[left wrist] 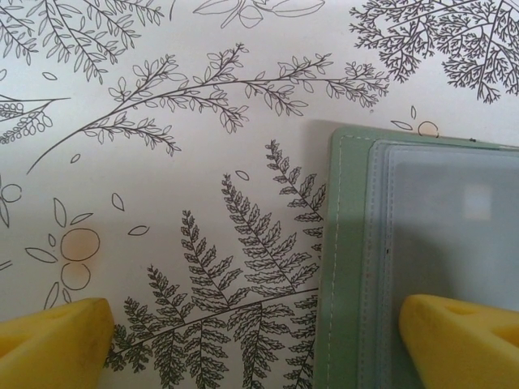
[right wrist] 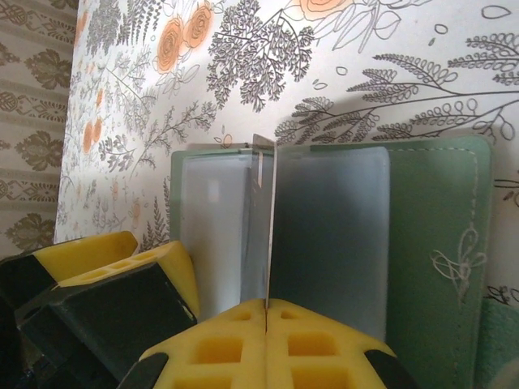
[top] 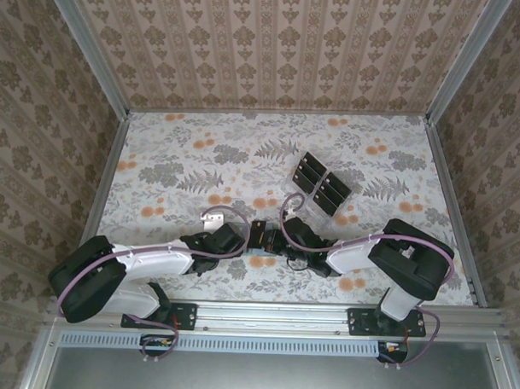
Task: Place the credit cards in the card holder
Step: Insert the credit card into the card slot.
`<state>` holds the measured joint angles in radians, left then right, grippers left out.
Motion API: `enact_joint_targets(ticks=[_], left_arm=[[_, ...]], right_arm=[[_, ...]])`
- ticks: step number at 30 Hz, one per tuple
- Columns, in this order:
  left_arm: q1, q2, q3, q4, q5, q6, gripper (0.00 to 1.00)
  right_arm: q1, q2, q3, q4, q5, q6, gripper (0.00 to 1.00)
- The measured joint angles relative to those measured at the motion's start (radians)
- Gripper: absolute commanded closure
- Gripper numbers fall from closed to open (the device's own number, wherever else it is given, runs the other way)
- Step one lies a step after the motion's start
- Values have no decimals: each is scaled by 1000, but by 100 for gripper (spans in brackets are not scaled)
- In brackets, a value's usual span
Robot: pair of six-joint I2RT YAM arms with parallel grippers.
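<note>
The card holder point(right wrist: 438, 243) lies open on the flowered table, sage green outside with pale frosted pockets point(right wrist: 332, 235) inside. My right gripper point(right wrist: 267, 304) is shut on a thin dark credit card point(right wrist: 268, 227), seen edge-on and standing upright over the holder's middle. My left gripper point(left wrist: 259, 348) is open. Its right finger point(left wrist: 462, 340) rests on the holder's pale inner face point(left wrist: 446, 219), and its left finger point(left wrist: 53, 340) is over bare tablecloth. From above, both grippers point(top: 257, 237) meet at the table's centre. More black credit cards point(top: 320, 184) lie behind them.
The spare cards sit in a clear tray point(top: 300, 184) at the back, right of centre. A small pale bracket is fixed to the left arm's wrist. Patterned walls point(top: 39, 153) close in the table on three sides.
</note>
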<state>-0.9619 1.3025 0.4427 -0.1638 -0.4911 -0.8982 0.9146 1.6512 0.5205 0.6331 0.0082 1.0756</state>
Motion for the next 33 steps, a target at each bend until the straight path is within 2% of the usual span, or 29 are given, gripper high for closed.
enact_joint_targets(ticks=[25,33], left_arm=[[-2,0,-4,5,-3,0,0],[-6,0,-5,5,-5,0,0]], right_arm=[[0,-18,-10,-34,18,-6,100],[-3,-110,-10,-74,22,-29,100]])
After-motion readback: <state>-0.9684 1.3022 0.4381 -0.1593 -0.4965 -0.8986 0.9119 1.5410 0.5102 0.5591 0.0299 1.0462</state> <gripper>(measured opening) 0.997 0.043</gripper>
